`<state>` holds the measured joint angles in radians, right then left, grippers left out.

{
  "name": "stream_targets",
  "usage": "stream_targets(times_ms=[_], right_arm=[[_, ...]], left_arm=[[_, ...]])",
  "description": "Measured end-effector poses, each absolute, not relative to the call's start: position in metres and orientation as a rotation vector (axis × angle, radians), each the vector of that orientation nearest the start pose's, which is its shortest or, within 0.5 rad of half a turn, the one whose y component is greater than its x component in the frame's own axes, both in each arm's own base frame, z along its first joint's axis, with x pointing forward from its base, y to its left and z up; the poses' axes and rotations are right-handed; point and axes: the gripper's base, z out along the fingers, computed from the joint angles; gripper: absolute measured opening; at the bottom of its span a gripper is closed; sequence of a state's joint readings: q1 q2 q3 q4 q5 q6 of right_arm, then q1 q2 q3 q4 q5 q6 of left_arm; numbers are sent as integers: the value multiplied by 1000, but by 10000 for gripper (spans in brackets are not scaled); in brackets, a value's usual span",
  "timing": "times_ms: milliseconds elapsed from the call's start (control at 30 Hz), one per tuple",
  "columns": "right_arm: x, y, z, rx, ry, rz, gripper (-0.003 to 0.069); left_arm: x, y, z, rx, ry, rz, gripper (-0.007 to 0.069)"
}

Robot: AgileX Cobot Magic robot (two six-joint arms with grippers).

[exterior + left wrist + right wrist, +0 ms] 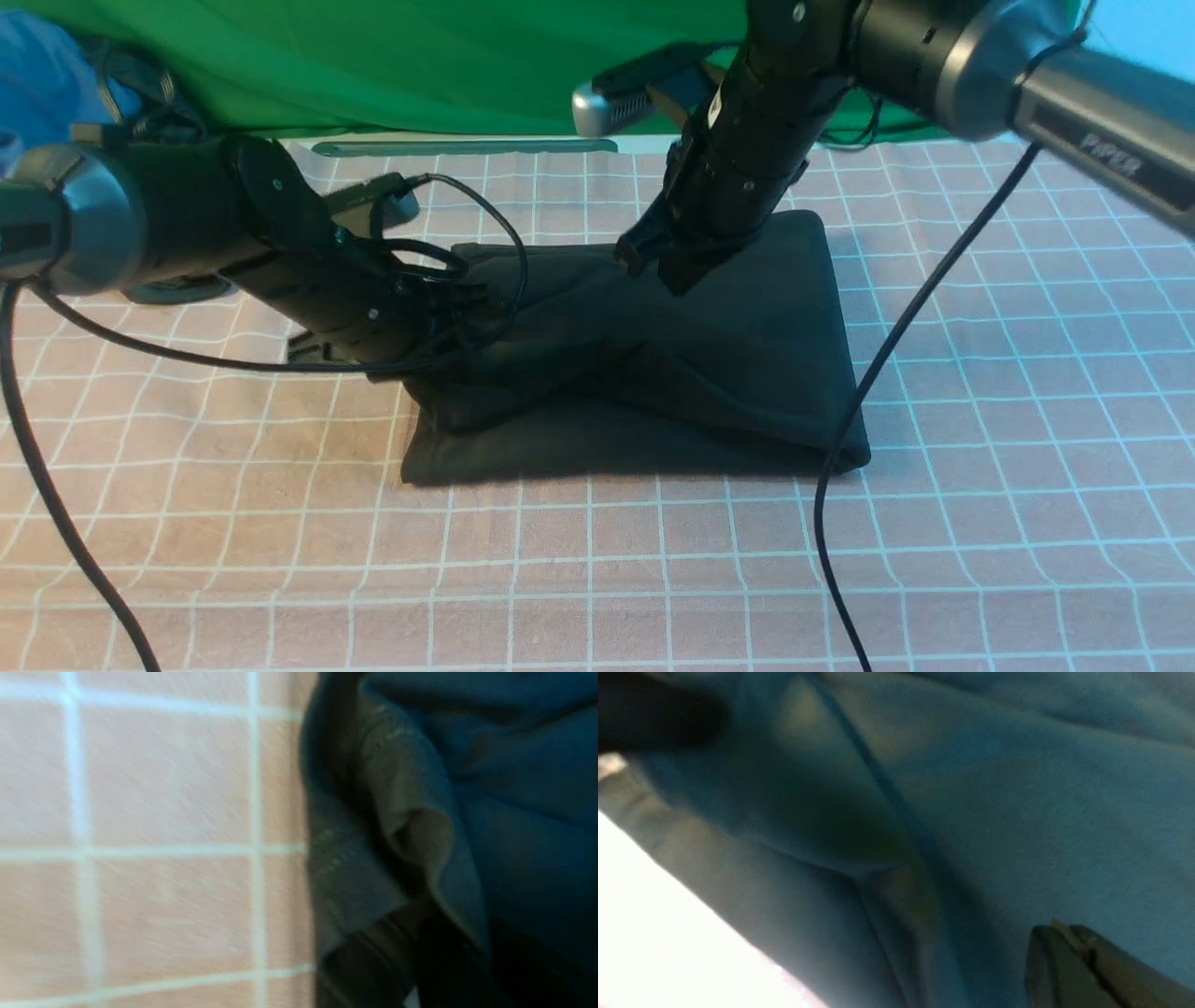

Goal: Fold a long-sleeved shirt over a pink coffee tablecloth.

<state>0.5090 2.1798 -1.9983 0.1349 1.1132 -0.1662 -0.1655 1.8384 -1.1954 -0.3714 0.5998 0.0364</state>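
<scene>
Mid-bench on the pink tablecloth [980, 327] sits the black shirt [747, 373], already folded into a thick, soft, floppy bundle. Right tool [653, 266] is pressed together, holding nothing. Left tool [467, 308]: can't tell. Best grab looks like the layered left edge.

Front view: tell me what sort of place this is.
Probably a staged robot test bench, not a home. A green backdrop cloth hangs behind a table draped in the pink coffee tablecloth, and two cabled arms work the folded long-sleeved shirt.
</scene>
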Motion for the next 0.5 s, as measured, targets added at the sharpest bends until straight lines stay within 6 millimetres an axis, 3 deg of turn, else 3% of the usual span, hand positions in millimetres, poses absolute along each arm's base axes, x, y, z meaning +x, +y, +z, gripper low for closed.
stream_targets(times_ms=[200, 500], right_arm=[[418, 247, 225, -894, 2663, 288, 38], [415, 263, 209, -922, 2672, 446, 38]], left_arm=[[369, -62, 207, -81, 2678, -344, 31], [366, -60, 206, -25, 2717, -322, 31]])
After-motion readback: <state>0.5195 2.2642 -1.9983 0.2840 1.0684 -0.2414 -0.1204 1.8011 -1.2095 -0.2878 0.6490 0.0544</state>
